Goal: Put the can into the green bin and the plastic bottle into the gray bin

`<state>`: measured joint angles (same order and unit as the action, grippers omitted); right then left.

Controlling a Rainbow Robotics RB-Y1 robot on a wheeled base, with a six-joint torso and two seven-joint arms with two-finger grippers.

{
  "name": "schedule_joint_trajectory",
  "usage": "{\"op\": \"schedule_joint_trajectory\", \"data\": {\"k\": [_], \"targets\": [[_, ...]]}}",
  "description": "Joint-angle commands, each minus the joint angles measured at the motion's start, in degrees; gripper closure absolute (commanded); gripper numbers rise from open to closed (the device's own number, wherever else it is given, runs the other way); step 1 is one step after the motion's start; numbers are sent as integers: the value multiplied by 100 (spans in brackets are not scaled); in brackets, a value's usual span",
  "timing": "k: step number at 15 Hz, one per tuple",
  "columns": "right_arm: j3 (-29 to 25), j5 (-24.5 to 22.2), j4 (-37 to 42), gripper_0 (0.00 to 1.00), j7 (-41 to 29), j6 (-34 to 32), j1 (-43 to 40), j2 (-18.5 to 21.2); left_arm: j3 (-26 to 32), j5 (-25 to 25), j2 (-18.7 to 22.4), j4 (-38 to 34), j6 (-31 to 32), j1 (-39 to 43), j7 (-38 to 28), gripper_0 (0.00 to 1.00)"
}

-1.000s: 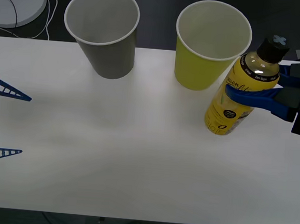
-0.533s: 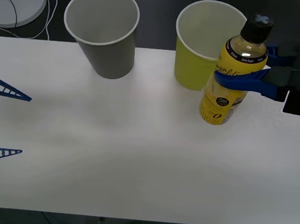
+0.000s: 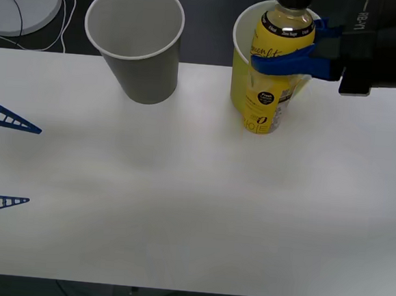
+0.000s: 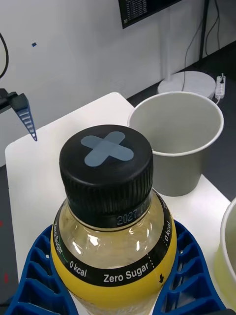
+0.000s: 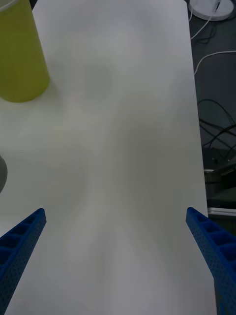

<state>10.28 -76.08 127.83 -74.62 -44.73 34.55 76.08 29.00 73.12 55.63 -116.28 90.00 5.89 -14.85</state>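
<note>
Right gripper (image 3: 282, 58): reaches in from the right at the far side of the bench, jaws closed around the bottle just under its shoulder; blue fingers (image 4: 37, 275) curve round the body on both sides
Bottle (image 3: 272, 78): upright, held clear of the bench, in front of the green bin and overlapping its near wall in the front view; black cap with a pale cross (image 4: 106, 170)
Green bin (image 3: 240, 69): upright at the far edge of the bench, right of the gray bin, partly hidden by the bottle
Gray bin (image 3: 142, 61): upright at the far edge, well apart from the bottle, nothing visible inside
Left gripper (image 3: 5, 160): at the left edge, well above the bench, jaws wide open and holding nothing
Bench (image 3: 179, 208): white, bare in the middle
</note>
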Motion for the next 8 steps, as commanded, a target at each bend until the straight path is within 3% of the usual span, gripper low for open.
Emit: {"op": "schedule_joint_trajectory", "data": {"k": [1,8], "targets": [[738,-12,-443,100,0,-98,922,-190,0,0,0,0,0,0,0,0],[2303,-144,-1595,100,0,-124,2856,-858,0,0,0,0,0,0,0,0]]}}
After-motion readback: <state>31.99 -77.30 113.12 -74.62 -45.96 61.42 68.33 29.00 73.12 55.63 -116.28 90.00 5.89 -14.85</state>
